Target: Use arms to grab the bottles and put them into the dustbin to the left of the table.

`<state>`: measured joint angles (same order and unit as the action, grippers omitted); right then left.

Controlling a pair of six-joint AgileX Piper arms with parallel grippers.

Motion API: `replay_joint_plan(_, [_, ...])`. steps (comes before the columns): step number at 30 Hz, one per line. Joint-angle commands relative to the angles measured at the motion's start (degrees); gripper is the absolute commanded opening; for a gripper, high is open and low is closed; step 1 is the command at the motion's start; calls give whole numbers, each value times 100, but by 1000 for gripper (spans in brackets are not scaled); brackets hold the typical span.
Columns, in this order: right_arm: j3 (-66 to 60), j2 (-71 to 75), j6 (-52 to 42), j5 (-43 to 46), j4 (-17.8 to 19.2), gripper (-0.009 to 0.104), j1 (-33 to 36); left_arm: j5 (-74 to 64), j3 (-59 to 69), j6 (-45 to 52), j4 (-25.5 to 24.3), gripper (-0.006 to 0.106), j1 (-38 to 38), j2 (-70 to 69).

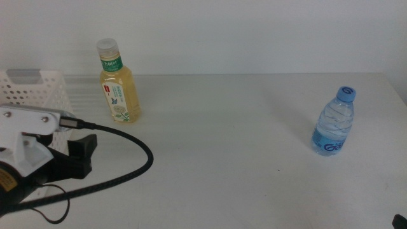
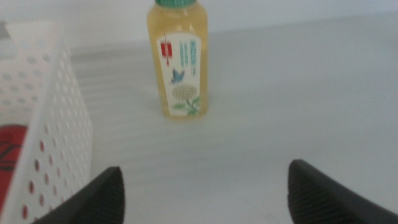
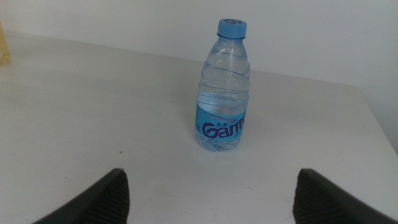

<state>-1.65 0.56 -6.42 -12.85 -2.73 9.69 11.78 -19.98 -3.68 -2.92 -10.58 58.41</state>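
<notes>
While the right gripper (image 3: 208,199) waits spread before the water bottle (image 3: 224,87), the left gripper (image 2: 202,193), jaws wide apart, faces the upright tea bottle (image 2: 178,59) just beside the dustbin (image 2: 43,124).

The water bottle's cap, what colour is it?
Blue. The water bottle has a blue cap, clearest in the right wrist view.

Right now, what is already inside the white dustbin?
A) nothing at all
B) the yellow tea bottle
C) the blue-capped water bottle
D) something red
D: the left wrist view shows something red through the holes of the white dustbin, while the tea bottle and the water bottle stand upright on the table.
</notes>
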Motion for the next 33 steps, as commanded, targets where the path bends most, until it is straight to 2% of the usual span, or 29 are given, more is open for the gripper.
replay_joint_plan(1, [46,154,-42,400,48,70,-28,568,-139,-24,-17,90,-27,114])
replay_joint_plan(17, [46,154,-42,400,48,70,-28,3015,-139,-85,-223,90,-27,1616])
replay_joint_plan(22, [46,154,-42,400,48,70,-28,4216,-139,55,-111,90,-13,2482])
replay_joint_plan(27, [46,154,-42,400,48,70,-28,5398,-185,126,214,90,-13,3297])
replay_joint_plan(33, [46,154,-42,400,48,70,-28,5492,-568,85,339,90,-13,3961])
